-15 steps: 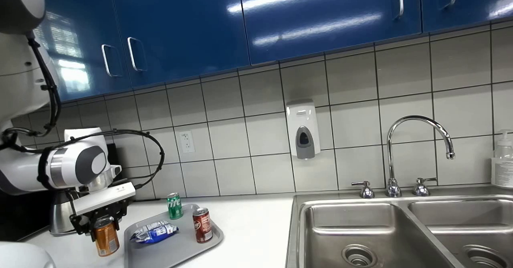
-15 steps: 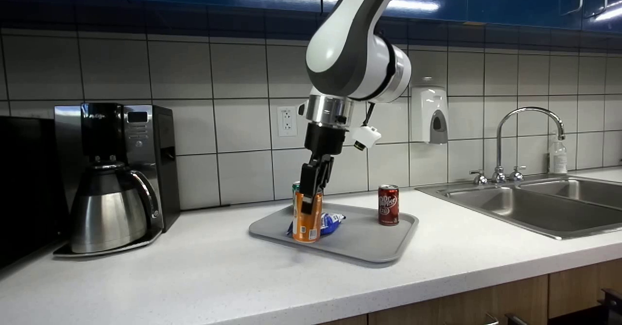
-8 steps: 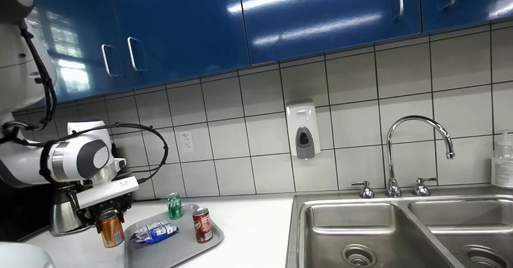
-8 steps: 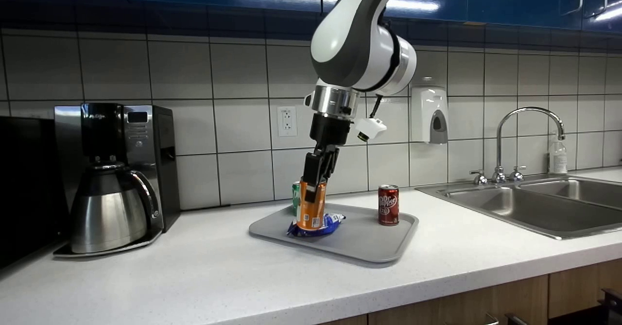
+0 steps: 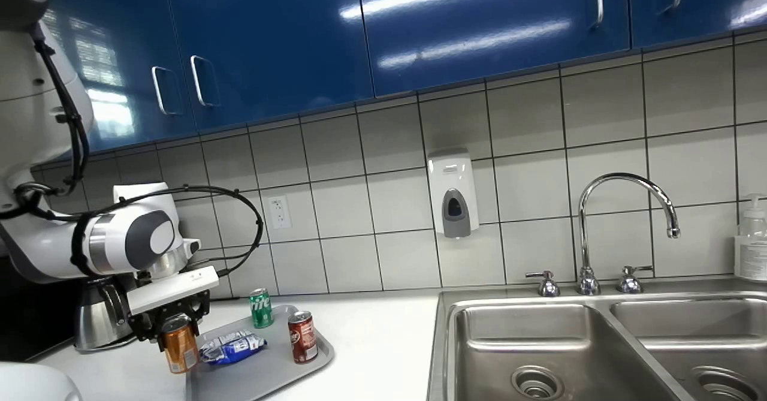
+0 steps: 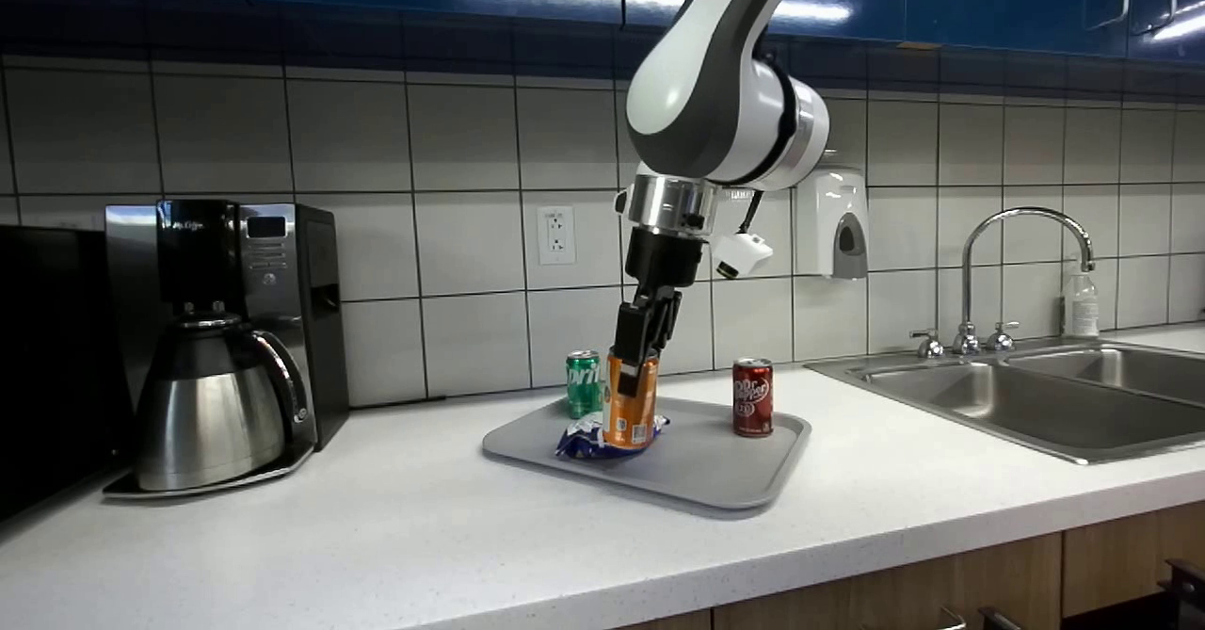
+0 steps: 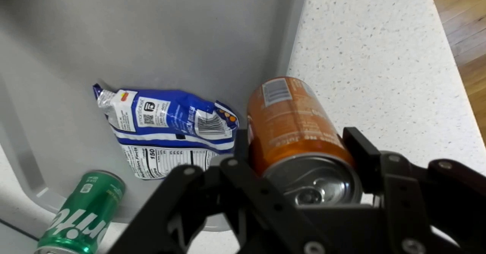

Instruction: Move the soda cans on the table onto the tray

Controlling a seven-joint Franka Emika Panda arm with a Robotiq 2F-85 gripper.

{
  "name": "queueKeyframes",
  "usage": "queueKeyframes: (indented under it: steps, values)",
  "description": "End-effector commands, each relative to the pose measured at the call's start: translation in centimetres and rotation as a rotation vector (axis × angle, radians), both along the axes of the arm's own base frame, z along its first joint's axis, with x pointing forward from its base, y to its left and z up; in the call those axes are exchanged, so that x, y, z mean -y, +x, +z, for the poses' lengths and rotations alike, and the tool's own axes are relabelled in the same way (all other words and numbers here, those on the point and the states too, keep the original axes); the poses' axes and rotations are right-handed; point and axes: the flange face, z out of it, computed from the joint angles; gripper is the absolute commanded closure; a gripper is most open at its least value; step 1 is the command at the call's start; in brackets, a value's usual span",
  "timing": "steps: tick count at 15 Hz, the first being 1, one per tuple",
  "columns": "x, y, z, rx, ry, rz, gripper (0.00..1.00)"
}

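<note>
We're at a kitchen counter: white speckled table (image 6: 377, 555), tiled wall (image 6: 471, 244) behind, blue cabinets (image 5: 269, 41) above. Our gripper (image 7: 298, 144) is holding the orange can (image 7: 294, 121), one finger on each side near its silvery top. Can is close to upright, slight lean. In the wrist view its base lines up over the edge of the tray (image 6: 715, 470); from these angles we can't tell if the base touches anything. Just beside it a blue snack bag (image 7: 171, 117) lies on the tray, printed back facing up; in an exterior view the orange can covers part of the bag. Next out, we have the green can (image 6: 583, 387) upright on the tray, near the corner on the wall side. Red can (image 6: 752, 399) also upright on the tray, toward the sink end, well apart from the green one. Further out on that side we see the steel double sink (image 5: 521, 353) with a curved faucet (image 5: 583, 233), plus a soap dispenser (image 5: 453, 194) mounted on the wall. Opposite side of the tray: coffee maker (image 6: 268, 291) with a steel carafe (image 6: 212, 423), on the same countertop.
</note>
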Motion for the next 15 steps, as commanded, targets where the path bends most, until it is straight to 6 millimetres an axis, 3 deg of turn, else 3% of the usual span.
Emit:
queueKeyframes:
  steps: [1, 15]
  values:
    - [1.4, -0.4, 0.6, 0.036, -0.012, -0.025, 0.62]
    - [4.2, 0.3, -1.0, 0.042, -0.071, -0.099, 0.62]
